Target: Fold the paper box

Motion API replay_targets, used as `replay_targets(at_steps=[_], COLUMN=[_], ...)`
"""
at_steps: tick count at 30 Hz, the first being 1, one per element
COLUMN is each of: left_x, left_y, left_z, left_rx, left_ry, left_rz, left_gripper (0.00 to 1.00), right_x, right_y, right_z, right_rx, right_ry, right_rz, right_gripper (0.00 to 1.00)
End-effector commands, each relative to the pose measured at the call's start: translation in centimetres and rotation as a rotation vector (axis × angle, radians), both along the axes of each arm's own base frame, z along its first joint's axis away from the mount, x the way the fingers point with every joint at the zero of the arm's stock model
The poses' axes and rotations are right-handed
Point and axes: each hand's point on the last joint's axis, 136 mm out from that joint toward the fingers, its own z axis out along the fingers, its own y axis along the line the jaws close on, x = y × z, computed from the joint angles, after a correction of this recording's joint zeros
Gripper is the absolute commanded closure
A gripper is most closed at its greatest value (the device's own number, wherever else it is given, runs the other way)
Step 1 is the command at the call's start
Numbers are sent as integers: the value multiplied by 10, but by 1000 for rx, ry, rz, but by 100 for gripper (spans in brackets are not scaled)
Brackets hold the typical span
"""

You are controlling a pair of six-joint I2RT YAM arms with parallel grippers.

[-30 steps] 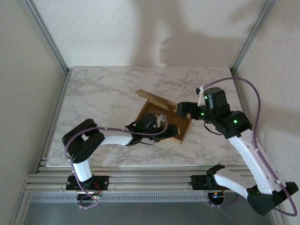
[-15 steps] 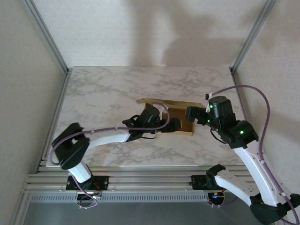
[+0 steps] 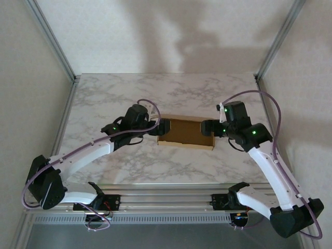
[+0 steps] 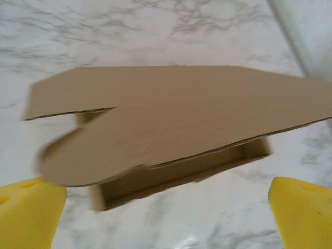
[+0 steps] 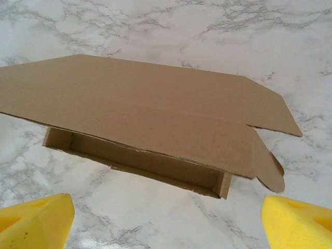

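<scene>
Location of paper box (image 3: 185, 133): it is lying near the middle of the marble table (image 3: 104, 98), long side running left to right, between the two grippers.

Condition of paper box: it is showing as a shallow rectangular tray with its lid panel (image 5: 129, 109) raised along the far long side. The lid is not sitting down on the tray; a gap is showing along the edge facing each wrist camera, with the inner tray wall (image 5: 155, 168) visible under it.

Rounded tab (image 4: 78, 161): it is sticking out loose from the lid's end, outside the tray and not tucked in. The left wrist picture is blurred here, so the edge detail is not reading clearly.

Left gripper (image 3: 162, 127): it is standing at the box's left short end, jaws spread wide and holding nothing. Its yellow fingertips (image 4: 28, 212) are flanking the box end, with bare marble between them and the cardboard.

Right gripper (image 3: 207, 127): it is standing at the right short end, jaws likewise wide and empty. Its yellow pads (image 5: 33, 220) are sitting apart from the box, with marble showing between.

Contact: neither gripper is touching the cardboard in the wrist views; from above, the gap is too small to judge.

Purple cables (image 3: 270, 101): one is looping over each arm, above the table.
</scene>
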Motion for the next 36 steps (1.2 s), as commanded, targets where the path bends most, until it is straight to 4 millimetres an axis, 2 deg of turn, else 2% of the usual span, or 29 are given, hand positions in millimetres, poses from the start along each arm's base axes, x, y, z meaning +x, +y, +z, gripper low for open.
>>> replay_targets(at_steps=[1,7,12,20,23,30,32,36], left_x=[3,23,40,68,75,78,82,84], left_y=[17,14,17,29,28,16,17,18], left_z=[1,-7,-4,0,-1,-5,-10,-13], left_rx=[150,180,215,271,283,341,366,392], left_ry=[-43,-23,-31,-31,-27,-38,-28,0], left_rz=[-44,-32,-13,-28,-62,-200,-214,-253], left_gripper=[1,1,0,1,7,20,30,41], right_x=[1,3,13,32,40,56,61,70], right_y=[2,5,-20,-25,-25,-21,-21,-22], right_z=[9,2,-1,-6,-6,0,-1,-5], right_rx=[-22,-34,-179,-220,-172,-133,-117,-98], right_ry=[-24,-3,1,17,29,45,56,88], right_rz=[53,82,1,-18,-6,89,113,144], right_gripper=[7,7,5,3,3,3,3,3])
